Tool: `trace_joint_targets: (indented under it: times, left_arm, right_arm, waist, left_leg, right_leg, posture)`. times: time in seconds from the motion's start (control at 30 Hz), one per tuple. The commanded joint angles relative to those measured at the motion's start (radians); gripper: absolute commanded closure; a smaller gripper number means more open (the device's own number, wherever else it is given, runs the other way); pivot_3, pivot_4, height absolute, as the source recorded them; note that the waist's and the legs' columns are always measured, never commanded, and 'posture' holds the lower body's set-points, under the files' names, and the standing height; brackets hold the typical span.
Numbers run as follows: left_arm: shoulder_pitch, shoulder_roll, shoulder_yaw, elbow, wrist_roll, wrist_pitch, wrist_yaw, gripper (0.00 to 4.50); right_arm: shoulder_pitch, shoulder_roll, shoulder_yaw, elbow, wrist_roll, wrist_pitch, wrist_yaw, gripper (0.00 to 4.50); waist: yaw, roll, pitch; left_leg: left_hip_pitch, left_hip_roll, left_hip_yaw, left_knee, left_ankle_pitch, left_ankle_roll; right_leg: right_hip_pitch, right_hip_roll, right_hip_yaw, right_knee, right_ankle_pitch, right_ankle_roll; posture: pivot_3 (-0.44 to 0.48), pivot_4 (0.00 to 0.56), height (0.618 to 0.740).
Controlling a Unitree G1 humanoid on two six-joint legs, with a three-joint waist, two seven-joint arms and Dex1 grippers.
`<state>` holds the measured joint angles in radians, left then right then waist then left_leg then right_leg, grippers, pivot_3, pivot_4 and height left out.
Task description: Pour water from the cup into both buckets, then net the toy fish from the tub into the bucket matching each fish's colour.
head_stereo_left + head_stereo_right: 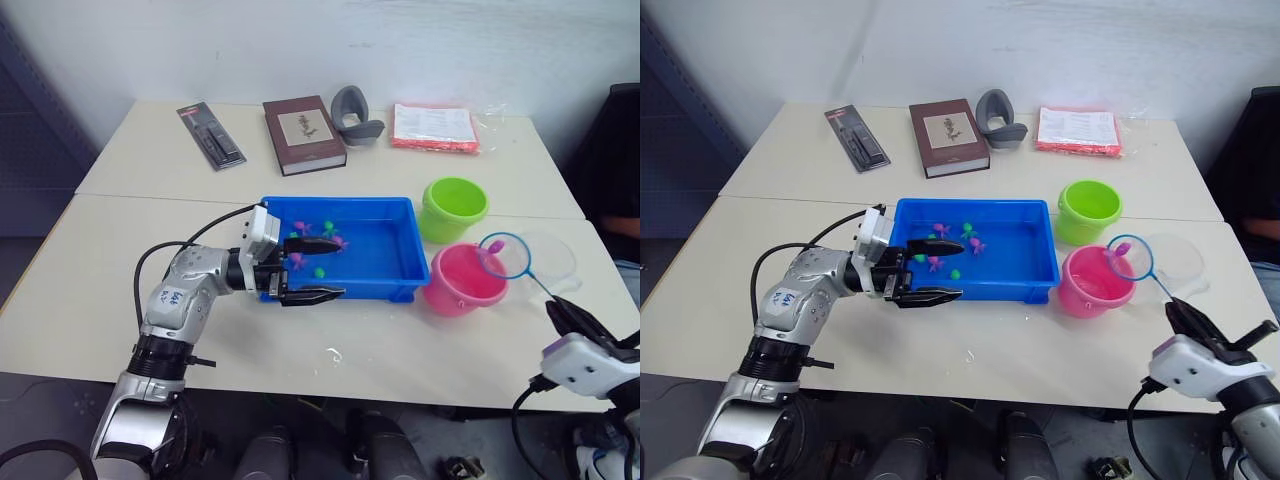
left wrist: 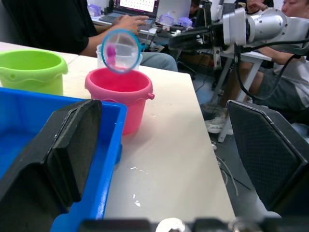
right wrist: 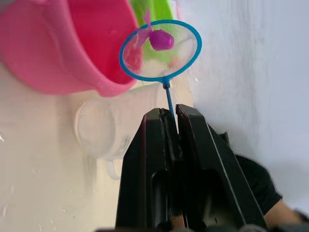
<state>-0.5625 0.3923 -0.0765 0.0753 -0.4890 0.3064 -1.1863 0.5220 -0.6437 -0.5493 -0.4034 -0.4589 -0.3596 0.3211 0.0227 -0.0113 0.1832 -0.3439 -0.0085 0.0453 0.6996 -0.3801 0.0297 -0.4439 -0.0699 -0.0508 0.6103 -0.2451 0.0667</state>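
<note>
Presently we find the right end effector [image 3: 171,121] clamped on the net [image 1: 505,256] handle, its ring holding a pink fish [image 3: 161,40] above the pink bucket [image 1: 465,280]. Away from that bucket, the left end effector [image 1: 318,268] stands apart over the tub [image 1: 405,262] rim.

Office or lab: white tables [image 1: 120,290], laptop [image 2: 137,5], seated people [image 2: 58,24].

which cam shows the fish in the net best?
Right wrist view: the pink fish sits large inside the net ring. Left wrist view shows it smaller; the eye views show just a pink speck.
</note>
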Motion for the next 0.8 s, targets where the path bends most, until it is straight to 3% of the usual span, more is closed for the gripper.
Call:
trace_joint_targets:
  times: [0.03, 0.27, 0.43, 0.67, 0.8]
  left_arm:
    - [0.005, -0.015, 0.012, -0.007, 0.033, -0.099, 0.022, 0.05]
    - [0.017, -0.019, 0.012, 0.024, 0.072, -0.206, 0.033, 0.05]
    - [0.036, -0.025, -0.001, 0.002, 0.062, -0.193, 0.038, 0.05]
    - [0.041, -0.032, -0.007, -0.012, 0.056, -0.176, 0.043, 0.05]
    - [0.035, -0.048, -0.008, -0.009, 0.05, -0.168, 0.056, 0.05]
  right_arm:
    - [0.004, -0.055, -0.026, 0.041, -0.124, -0.08, -0.079, 4.5]
    - [0.012, -0.116, -0.049, 0.09, -0.241, -0.192, -0.204, 4.5]
    - [0.035, -0.133, -0.014, 0.154, -0.31, -0.238, -0.259, 4.5]
    - [0.005, -0.143, -0.097, 0.131, -0.399, -0.238, -0.414, 4.5]
    - [-0.005, -0.135, -0.053, 0.129, -0.388, -0.234, -0.398, 4.5]
  waist:
    - [0.0, 0.0, 0.0]
    - [0.0, 0.0, 0.0]
    - [-0.001, 0.0, 0.0]
    - [-0.001, 0.0, 0.0]
    - [-0.002, 0.0, 0.0]
  left_leg:
    - [0.0, 0.0, 0.001, 0.0, 0.0, 0.0]
    - [0.001, 0.0, 0.002, 0.0, 0.0, 0.0]
    - [0.003, 0.0, 0.003, 0.0, 0.0, 0.0]
    - [0.003, 0.0, 0.004, 0.0, 0.0, 0.0]
    - [0.004, 0.001, 0.004, -0.001, 0.0, 0.0]
  right_leg:
    - [0.0, 0.0, 0.001, 0.0, 0.0, 0.0]
    - [0.0, 0.0, 0.002, 0.0, 0.0, 0.0]
    - [0.001, 0.001, 0.003, 0.0, 0.0, 0.0]
    - [0.001, 0.001, 0.004, 0.001, 0.0, 0.0]
    - [0.001, 0.001, 0.004, 0.001, 0.0, 0.0]
  posture:
    - [0.0, 0.15, 0.74]
    - [0.0, 0.15, 0.74]
    - [0.0, 0.15, 0.74]
    - [0.0, 0.15, 0.74]
    - [0.0, 0.15, 0.74]
